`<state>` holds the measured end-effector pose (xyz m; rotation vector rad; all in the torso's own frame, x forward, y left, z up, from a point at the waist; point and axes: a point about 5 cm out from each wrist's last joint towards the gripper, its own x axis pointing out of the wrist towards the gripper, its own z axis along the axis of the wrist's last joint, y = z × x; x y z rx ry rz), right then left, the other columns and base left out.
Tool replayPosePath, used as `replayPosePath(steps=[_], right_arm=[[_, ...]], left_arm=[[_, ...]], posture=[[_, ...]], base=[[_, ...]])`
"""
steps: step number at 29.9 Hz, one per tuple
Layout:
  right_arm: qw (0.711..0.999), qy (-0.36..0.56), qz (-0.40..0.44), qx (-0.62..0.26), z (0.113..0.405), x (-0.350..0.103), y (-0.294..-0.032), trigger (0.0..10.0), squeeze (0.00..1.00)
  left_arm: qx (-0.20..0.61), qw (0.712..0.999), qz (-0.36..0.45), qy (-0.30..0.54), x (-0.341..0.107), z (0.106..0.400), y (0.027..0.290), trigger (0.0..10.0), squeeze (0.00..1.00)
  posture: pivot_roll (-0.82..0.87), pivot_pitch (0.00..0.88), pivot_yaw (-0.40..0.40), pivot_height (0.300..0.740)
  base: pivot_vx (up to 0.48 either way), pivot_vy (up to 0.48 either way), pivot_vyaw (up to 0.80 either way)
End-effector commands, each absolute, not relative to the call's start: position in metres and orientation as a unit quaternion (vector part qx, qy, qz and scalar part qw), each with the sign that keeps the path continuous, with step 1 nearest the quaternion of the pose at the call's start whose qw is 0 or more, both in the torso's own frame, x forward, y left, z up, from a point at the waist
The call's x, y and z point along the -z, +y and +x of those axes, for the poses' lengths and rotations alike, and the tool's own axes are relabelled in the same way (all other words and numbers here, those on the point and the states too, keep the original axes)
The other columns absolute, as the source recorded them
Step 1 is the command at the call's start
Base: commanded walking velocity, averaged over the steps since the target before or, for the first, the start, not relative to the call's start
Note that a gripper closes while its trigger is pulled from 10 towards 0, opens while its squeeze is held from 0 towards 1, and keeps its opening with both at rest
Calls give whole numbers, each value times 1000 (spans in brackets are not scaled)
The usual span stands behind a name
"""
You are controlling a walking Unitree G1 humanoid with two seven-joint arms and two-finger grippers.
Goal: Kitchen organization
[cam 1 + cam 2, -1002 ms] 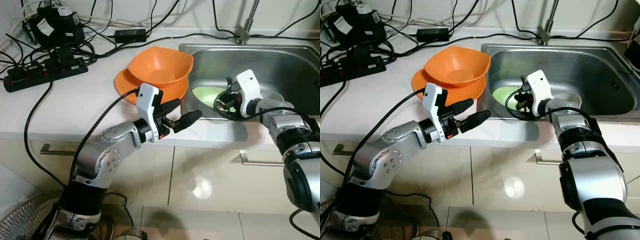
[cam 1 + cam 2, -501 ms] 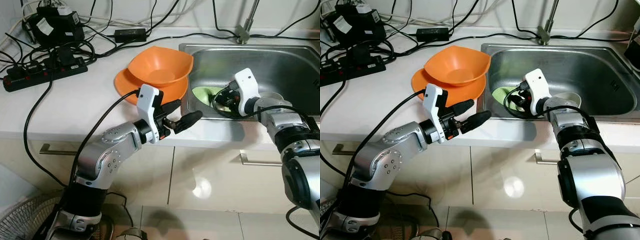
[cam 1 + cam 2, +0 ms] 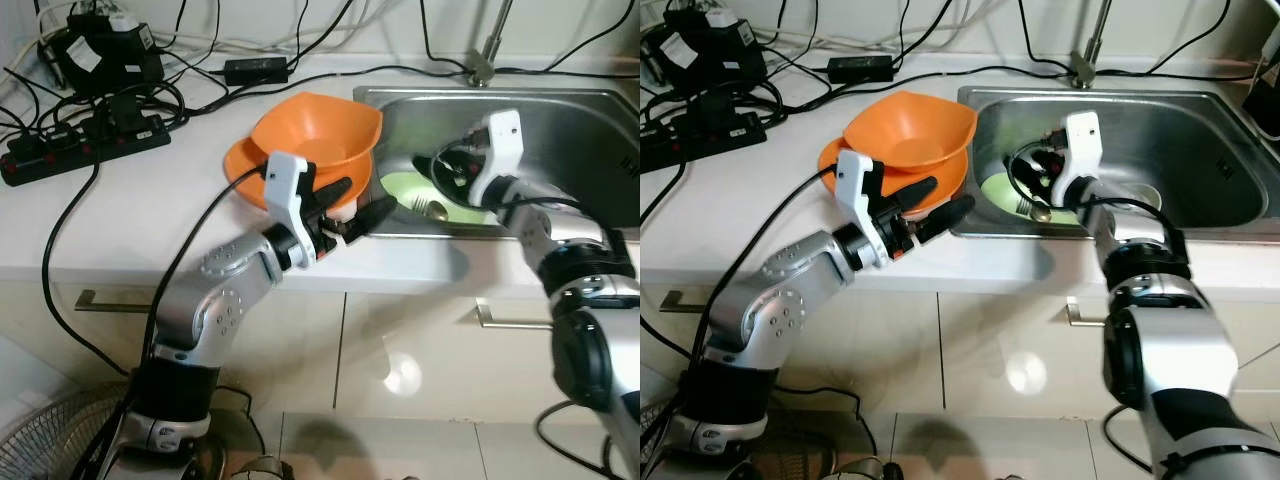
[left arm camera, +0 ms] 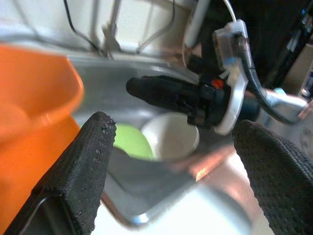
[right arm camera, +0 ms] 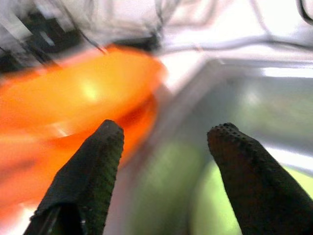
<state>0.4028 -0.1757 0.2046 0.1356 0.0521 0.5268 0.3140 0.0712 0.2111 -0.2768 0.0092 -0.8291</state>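
The orange bowl (image 3: pixel 318 135) sits on an orange plate (image 3: pixel 243 165) beside the sink (image 3: pixel 1200 140). The left gripper (image 3: pixel 355 205), fingers apart, hovers at the sink's edge. The right gripper (image 5: pixel 164 161), fingers spread and empty, hangs over the green plate (image 3: pixel 415 190). The left wrist view shows a white cup (image 4: pixel 171 142) beside that green plate.
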Motion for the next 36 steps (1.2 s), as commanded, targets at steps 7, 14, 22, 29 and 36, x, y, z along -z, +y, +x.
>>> replayPosePath(steps=[7,14,22,29,36], right_arm=[[950,-47,111,-289,378,-220,-150,10000,1000],[947,-86,116,-287,358,-232,-140,10000,1000],[933,-92,111,-329,331,-246,-125,10000,1000],[918,-90,86,-377,305,-253,-112,10000,0],[915,-84,86,-386,296,-256,-108,10000,0]], left_arm=[[284,948,-138,-51,-228,340,95,10000,0],[177,970,-146,-77,-231,347,112,10000,0],[105,982,-151,-33,-218,368,135,10000,0],[57,984,-169,10,-211,385,141,10000,0],[58,977,-204,37,-209,395,137,10000,0]], posture=[[59,62,36,740],[45,59,40,740],[18,53,58,740],[-2,49,74,740],[-16,48,89,740]], base=[[0,0,0],[0,0,0],[0,0,0],[0,0,0],[0,0,0]])
